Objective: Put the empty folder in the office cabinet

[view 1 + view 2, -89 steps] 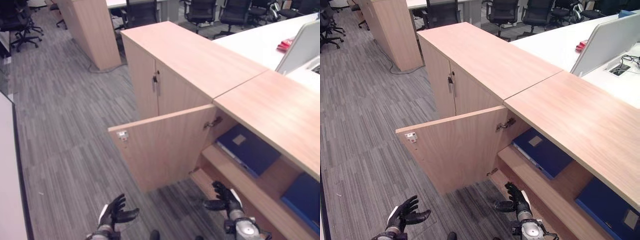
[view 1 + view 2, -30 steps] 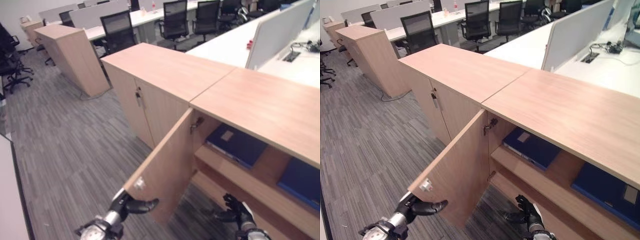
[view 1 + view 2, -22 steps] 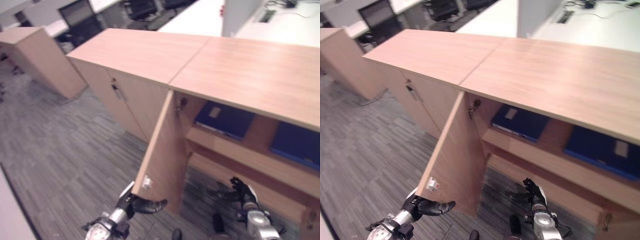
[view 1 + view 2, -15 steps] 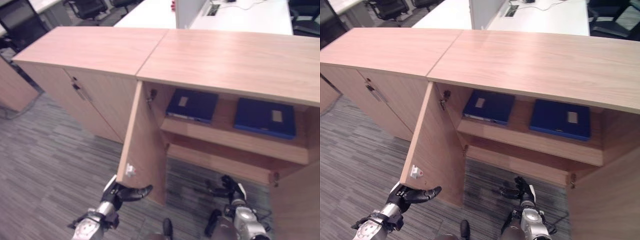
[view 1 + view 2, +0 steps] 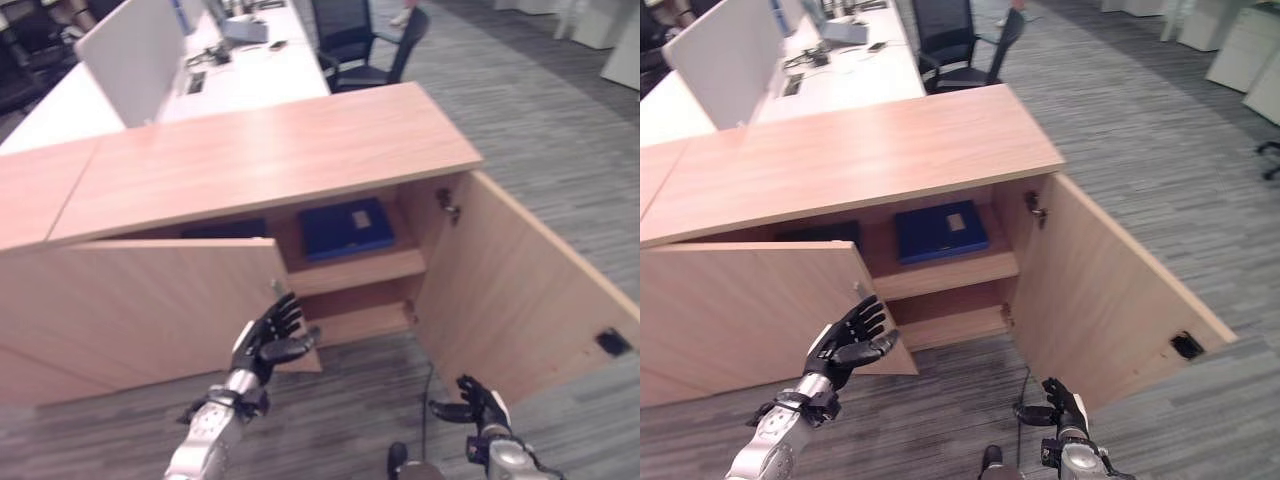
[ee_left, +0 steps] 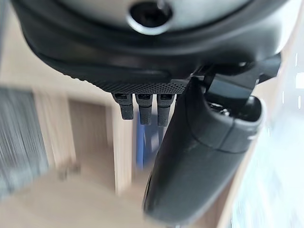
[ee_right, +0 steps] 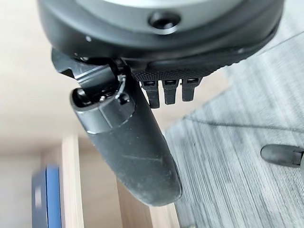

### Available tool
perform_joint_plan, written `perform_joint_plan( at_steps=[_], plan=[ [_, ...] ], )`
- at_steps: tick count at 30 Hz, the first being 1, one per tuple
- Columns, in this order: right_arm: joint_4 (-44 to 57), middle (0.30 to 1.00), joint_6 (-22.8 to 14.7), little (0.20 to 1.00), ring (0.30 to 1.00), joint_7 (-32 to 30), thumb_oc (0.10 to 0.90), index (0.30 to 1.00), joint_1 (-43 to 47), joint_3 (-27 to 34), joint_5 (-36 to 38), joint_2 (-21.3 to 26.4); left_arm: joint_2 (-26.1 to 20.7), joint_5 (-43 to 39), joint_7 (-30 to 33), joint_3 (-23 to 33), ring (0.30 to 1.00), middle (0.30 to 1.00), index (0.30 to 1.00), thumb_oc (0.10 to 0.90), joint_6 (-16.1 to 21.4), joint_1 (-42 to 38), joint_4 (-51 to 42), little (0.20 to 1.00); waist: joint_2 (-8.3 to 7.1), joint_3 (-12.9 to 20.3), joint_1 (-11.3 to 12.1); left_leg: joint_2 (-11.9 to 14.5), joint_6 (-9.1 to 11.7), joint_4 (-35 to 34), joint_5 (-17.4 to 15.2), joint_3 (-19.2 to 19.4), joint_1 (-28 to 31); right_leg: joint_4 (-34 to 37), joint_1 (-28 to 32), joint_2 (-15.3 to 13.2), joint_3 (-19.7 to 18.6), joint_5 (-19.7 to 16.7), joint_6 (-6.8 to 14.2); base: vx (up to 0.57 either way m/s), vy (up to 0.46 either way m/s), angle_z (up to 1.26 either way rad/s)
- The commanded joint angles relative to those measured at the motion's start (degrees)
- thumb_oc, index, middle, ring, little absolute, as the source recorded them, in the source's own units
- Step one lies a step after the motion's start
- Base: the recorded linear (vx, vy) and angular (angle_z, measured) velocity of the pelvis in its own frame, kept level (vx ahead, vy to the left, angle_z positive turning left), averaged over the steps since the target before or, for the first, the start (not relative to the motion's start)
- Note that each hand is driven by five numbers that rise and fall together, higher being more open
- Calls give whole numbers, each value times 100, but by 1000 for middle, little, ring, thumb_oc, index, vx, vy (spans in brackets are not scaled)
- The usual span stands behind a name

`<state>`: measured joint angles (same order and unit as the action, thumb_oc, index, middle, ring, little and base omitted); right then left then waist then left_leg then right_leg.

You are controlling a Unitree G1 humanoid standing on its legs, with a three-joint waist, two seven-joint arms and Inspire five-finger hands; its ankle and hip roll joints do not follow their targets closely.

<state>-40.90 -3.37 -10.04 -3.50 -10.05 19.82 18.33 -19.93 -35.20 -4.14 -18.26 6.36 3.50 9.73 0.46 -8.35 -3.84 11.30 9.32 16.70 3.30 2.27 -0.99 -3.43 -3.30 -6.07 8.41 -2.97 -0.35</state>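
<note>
On the cabinet's upper shelf a blue folder is seen; left hand and right hand are spread, empty, so door-closing is judged next

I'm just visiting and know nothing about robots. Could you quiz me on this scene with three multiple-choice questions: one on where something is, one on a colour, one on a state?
1. Where does the folder lie?
A. On the cabinet's top
B. On the upper shelf inside the cabinet
C. On the floor

2. What colour is the folder?
A. Blue
B. Red
C. Yellow

3. How is the robot's left hand?
A. Closed on the folder
B. Curled into a fist
C. Open, holding nothing

Answers:
1 B: the folder lies flat on the shelf in the open cabinet.
2 A: its cover is blue with a pale label.
3 C: the left hand has its fingers spread by the left door; the right hand hangs low, also open.
</note>
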Motion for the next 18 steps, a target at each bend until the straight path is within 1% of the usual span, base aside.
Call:
perform_joint_plan(
  at_steps=[1, 2, 3, 4, 5, 6, 9, 10, 11, 15, 17, 18],
  plan=[
    [484, 900, -374, 900, 900, 3, 800, 900, 459, -4, 195, -26, 114, 229, -18, 79, 900, 900, 900, 800, 648, -384, -883, 900, -4, -72, 109, -720, -229, -146, -645, -396, -207, 734, 606, -240, -28, 361, 780, 141, 30, -52],
    [390, 900, -387, 900, 900, -1, 800, 900, 424, 30, 211, -42, 169, 258, 42, 122, 900, 900, 900, 800, 668, -379, -814, 900, 18, -49, 172, -892, -251, -506, -719, -689, -232, 740, 625, -197, -170, 394, 792, 214, 37, -93],
    [347, 900, -418, 900, 900, -15, 800, 900, 405, 70, 235, -36, 170, 323, 92, 159, 900, 900, 900, 800, 686, -385, -792, 900, 57, -64, 225, -1005, -237, -765, -574, -884, -332, 757, 704, -125, -284, 425, 792, 187, 30, -107],
    [303, 900, -403, 900, 900, 17, 800, 900, 405, 65, 268, -70, 184, 330, 136, 241, 900, 900, 900, 800, 732, -358, -709, 900, 68, -57, 247, -1043, -242, -926, -537, -1003, -340, 746, 723, -90, -345, 430, 784, 183, 8, -89],
    [274, 900, -407, 900, 900, 90, 800, 900, 286, 95, 273, -154, 193, 429, 239, 378, 900, 900, 900, 800, 766, -469, -435, 900, 124, 21, 186, -931, -289, -1368, -463, -906, -60, 784, 809, 31, -405, 460, 789, 106, -6, -49],
    [279, 900, -405, 900, 900, 90, 800, 900, 282, 95, 272, -152, 196, 431, 240, 376, 900, 900, 900, 800, 770, -471, -428, 900, 128, 17, 191, -924, -287, -1389, -457, -901, -40, 784, 816, 36, -410, 461, 787, 112, 27, -43],
    [360, 900, -398, 900, 900, 161, 800, 900, 99, 146, 368, -179, 103, 707, 537, 590, 900, 900, 900, 800, 794, -603, -96, 900, 186, 199, 55, -822, -301, -1701, -393, -667, 269, 822, 909, 5, -382, 460, 804, 121, 57, -46],
    [362, 900, -397, 900, 900, 161, 800, 900, 99, 145, 368, -179, 104, 710, 540, 589, 900, 900, 900, 800, 798, -608, -89, 900, 186, 188, 61, -819, -300, -1722, -386, -659, 294, 821, 920, 7, -390, 462, 803, 145, 80, -39],
    [443, 900, -386, 900, 900, 232, 800, 900, 49, 145, 385, -199, -31, 857, 774, 847, 900, 900, 900, 800, 790, -761, 290, 900, 205, 240, -17, -795, -308, -1927, -369, -531, 517, 819, 955, 4, -410, 451, 815, 117, 84, -19],
    [590, 900, -369, 900, 900, 375, 800, 900, -58, 171, 426, -215, -189, 778, 995, 1245, 900, 900, 900, 800, 748, -1027, 973, 900, 199, 311, -97, -760, -329, -2116, -357, -361, 689, 809, 943, -27, -455, 410, 868, 82, 74, -3],
    [622, 900, -353, 900, 900, 431, 800, 900, -127, 266, 403, -192, -398, 750, 962, 1419, 900, 900, 900, 800, 787, -1095, 1254, 900, 171, 372, -150, -767, -353, -2170, -397, -307, 732, 799, 913, -65, -462, 384, 922, 64, 94, -18],
    [625, 900, -351, 900, 900, 431, 800, 900, -130, 265, 402, -193, -400, 748, 959, 1420, 900, 900, 900, 800, 789, -1093, 1256, 900, 169, 375, -150, -768, -353, -2170, -398, -306, 731, 799, 912, -66, -462, 385, 923, 56, 83, -5]
  ],
)
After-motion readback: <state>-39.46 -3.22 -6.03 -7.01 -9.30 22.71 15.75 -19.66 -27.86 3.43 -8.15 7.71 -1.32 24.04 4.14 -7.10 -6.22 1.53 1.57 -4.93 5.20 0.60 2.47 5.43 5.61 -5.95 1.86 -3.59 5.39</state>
